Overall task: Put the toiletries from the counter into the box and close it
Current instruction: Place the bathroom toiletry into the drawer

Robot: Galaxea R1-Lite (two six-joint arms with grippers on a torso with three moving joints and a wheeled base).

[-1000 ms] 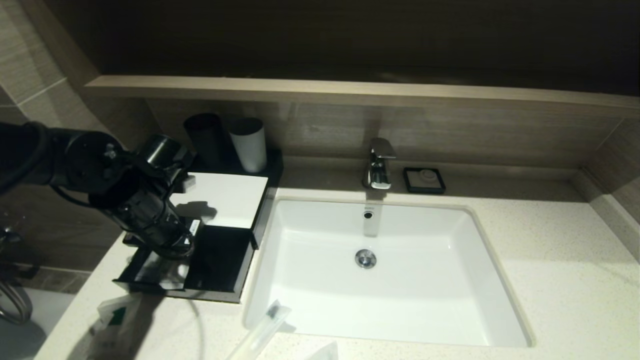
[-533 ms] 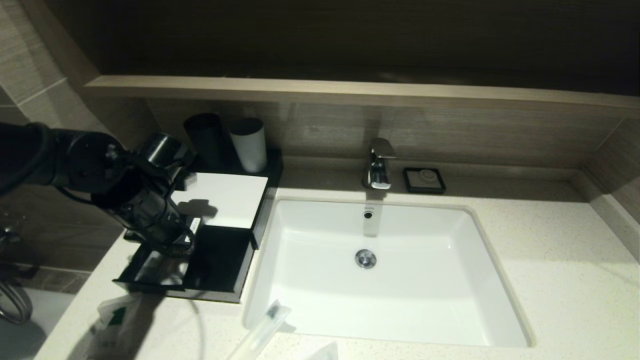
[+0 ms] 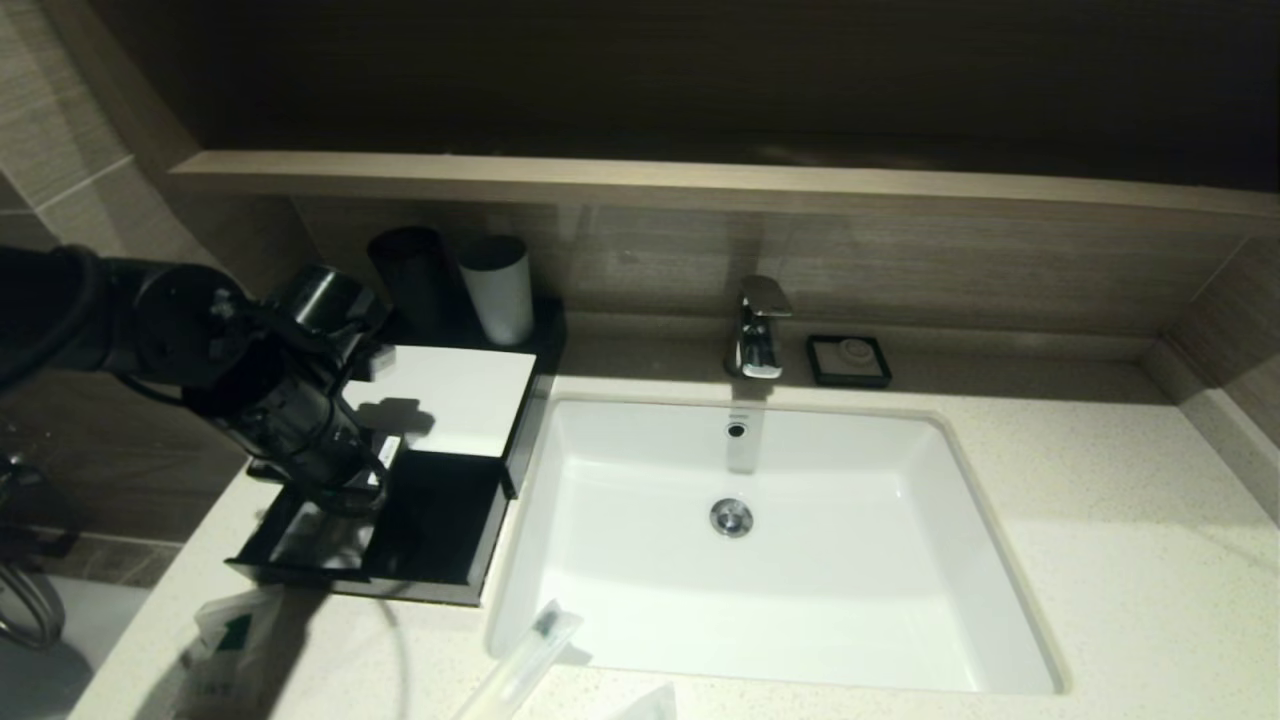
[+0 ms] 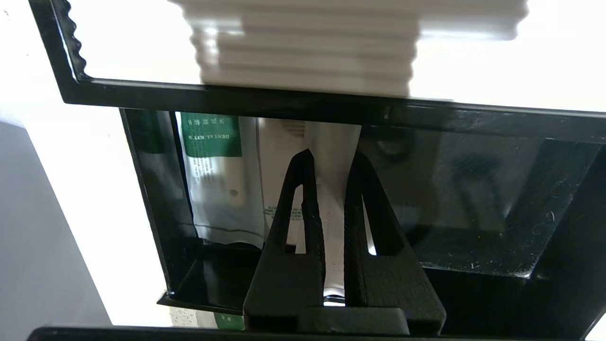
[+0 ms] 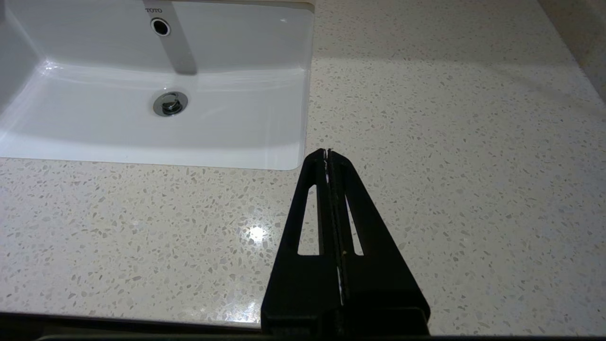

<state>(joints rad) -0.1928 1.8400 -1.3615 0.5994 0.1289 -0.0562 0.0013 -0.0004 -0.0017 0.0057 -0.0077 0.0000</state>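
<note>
Left gripper (image 4: 331, 158) hangs over the pulled-out drawer (image 3: 430, 580) of the box (image 3: 455, 400), fingers narrowly parted around a white sachet (image 4: 331, 227) standing between them; whether they grip it cannot be told. Drawer contents: a second sachet (image 4: 220, 180) with a green "DENTAL KIT" band lying beside the first; remaining floor glossy black. Box: black case, white top panel, black and white cups (image 3: 495, 290) at its rear. On the speckled counter (image 3: 1100, 560) near the front edge lie a green-marked sachet (image 3: 230, 640) and a translucent sleeve (image 3: 525, 660) by the basin (image 3: 760, 560). Right gripper (image 5: 327, 154), fingers pressed together, hovers over bare counter beside the basin.
</note>
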